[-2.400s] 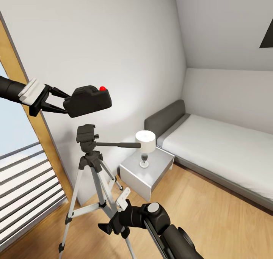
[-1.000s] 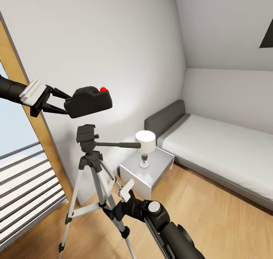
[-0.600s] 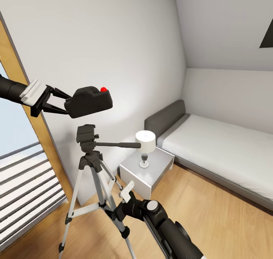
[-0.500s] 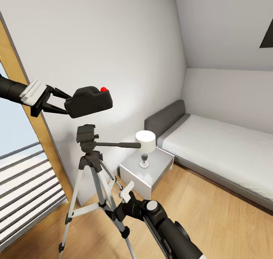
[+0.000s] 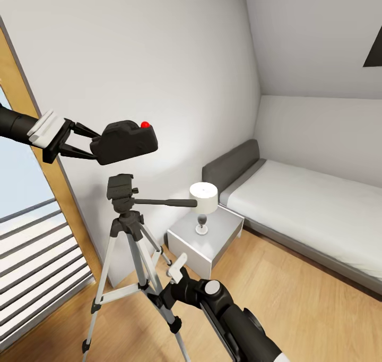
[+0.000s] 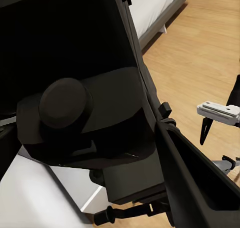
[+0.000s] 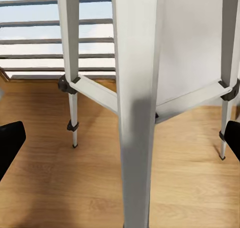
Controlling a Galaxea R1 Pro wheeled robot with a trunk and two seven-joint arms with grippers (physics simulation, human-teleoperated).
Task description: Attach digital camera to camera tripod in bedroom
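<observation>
Here the digital camera [image 5: 124,141] lies level, button up, above the camera tripod [image 5: 123,229].

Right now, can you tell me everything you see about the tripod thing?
The camera tripod stands upright on the light wooden floor near the white wall. It has three silver, metal-looking legs spread wide, joined by silver braces with black joints and small black feet. On top is a black head with a long black pan handle pointing toward the lamp. Its top plate is bare; the digital camera is held just above it. The right tool sits open around one leg.
</observation>
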